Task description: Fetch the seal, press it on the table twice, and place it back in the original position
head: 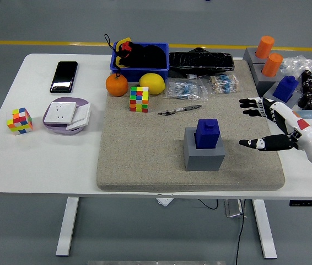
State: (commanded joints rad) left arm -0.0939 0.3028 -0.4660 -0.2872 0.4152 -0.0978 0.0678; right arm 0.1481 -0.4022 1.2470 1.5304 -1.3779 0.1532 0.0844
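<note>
On the beige felt mat (145, 160) covering the right part of the white table (40, 160), a blue block-shaped seal with a small top knob (206, 133) is seated upright in its grey square holder (203, 155), near the mat's front edge. This seated position is judged to be the original place to which the seal must later be returned. The right hand (263, 124), black-fingered with a white back, is held just to the right of the seal, apart from it. Its fingers are spread wide and nothing is held; the thumb (252, 143) is set low and the other fingers (251, 102) higher, an opening judged suited to closing around the seal's sides. The fetching step is therefore judged not yet done. No left hand is seen.

Other items are kept clear of the working area: a silver pen (179, 110) and a multicoloured puzzle cube (139, 99) further back on the mat, an orange fruit (117, 84) and a yellow lemon (152, 83) before a blue plastic bin (139, 66), and a black phone (64, 76) at the table's far left. The bare felt around the holder is judged available for the two presses.
</note>
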